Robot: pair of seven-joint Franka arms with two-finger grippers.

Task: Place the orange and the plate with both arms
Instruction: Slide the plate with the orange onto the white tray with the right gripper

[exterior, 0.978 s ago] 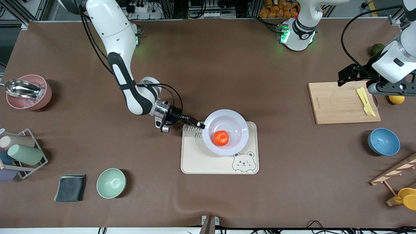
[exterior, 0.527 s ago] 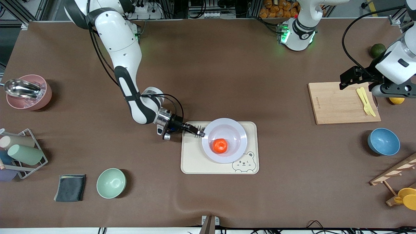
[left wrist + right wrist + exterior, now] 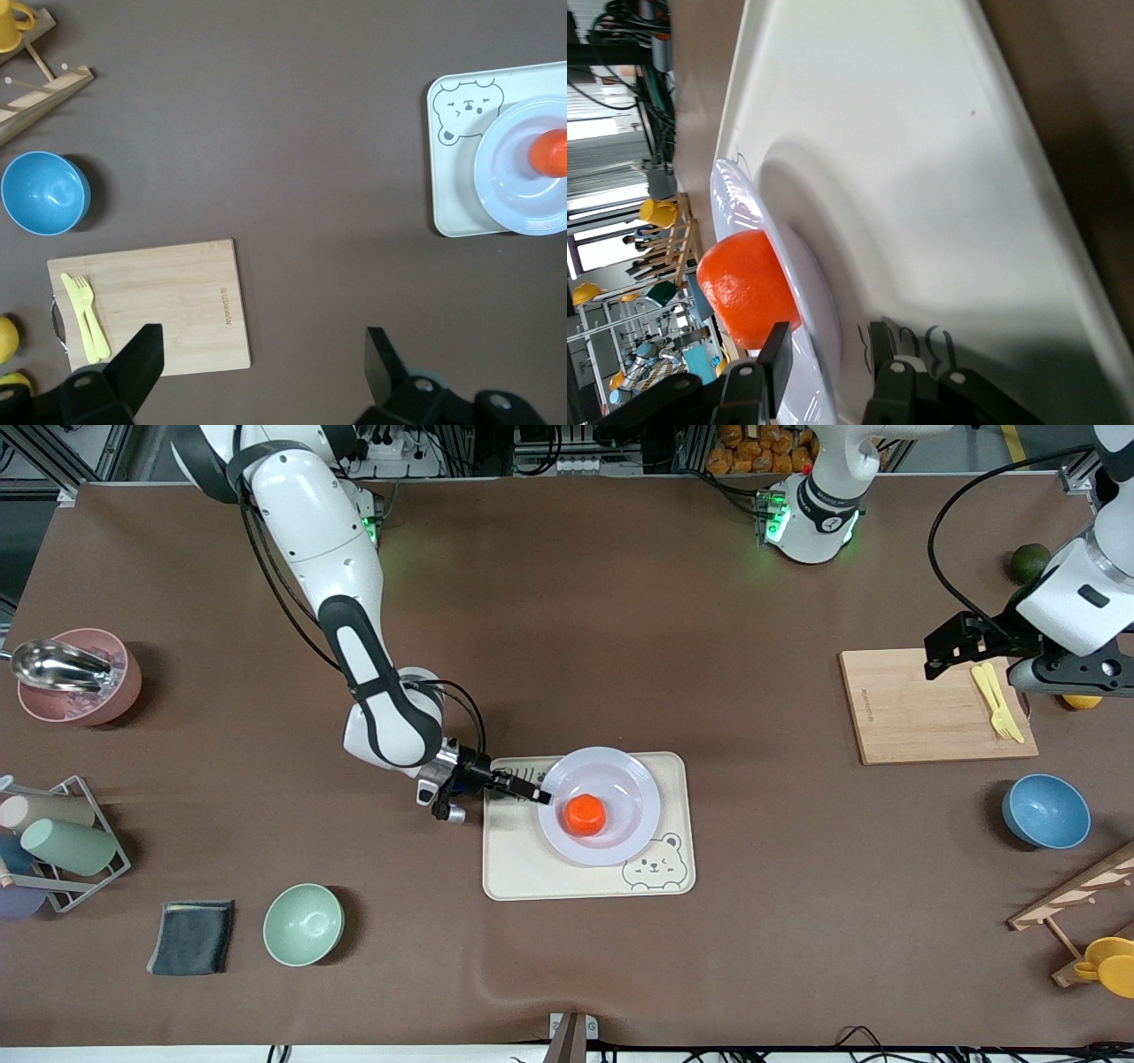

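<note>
Tray (image 3: 532,872) shifted toward right arm's end, brown tabletop (image 3: 620,620)

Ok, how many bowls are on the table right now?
3: pink bowl and green bowl toward the right arm's end, blue bowl toward the left arm's end. None seem hidden.
</note>
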